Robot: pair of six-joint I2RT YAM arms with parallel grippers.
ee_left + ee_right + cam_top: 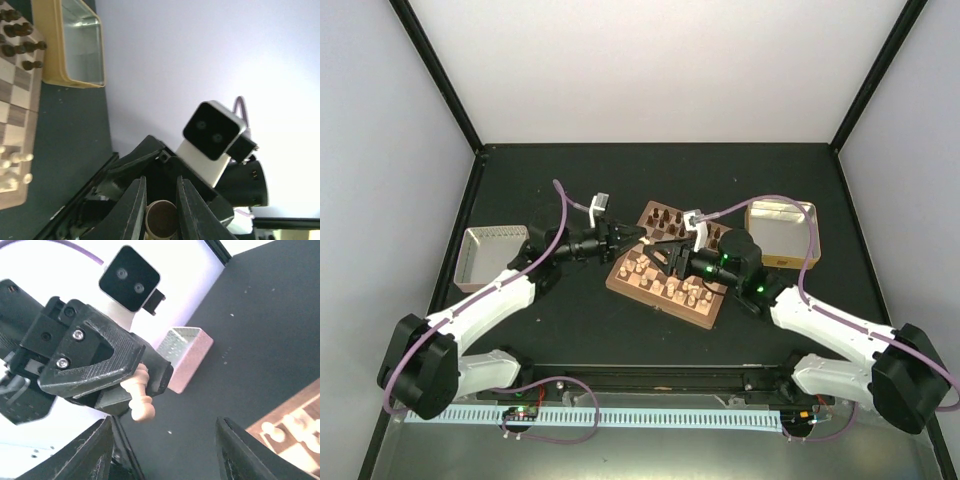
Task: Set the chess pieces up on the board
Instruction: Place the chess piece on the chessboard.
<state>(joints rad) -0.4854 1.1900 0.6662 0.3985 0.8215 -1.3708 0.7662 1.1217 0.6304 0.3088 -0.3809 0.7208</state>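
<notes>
The left gripper point(160, 195) is clenched on a pale piece point(140, 399), which lies sideways in the air with its round head sticking out. Its lower part is buried between the fingers, but the head shows it to be a pawn. From the left wrist view only the brown underside shows. The right gripper point(162, 435) faces it from close by, fingers spread wide with nothing between them.

From above, both sets of fingers overlap the far left part of the board point(14, 197) and hide the squares there. The held piece seems to hang over that edge, though the angle makes this uncertain. Dark chess pieces point(665, 218) stand along the far rows and pale ones point(685, 290) along the near rows; they are too small to name. Both wrist views cut the board off.

A grey metal tray point(492, 255) sits well to the left of the board and a tan tray point(778, 225) just beside its right corner, all on a black table point(570, 320) enclosed by white walls and black corner posts.
</notes>
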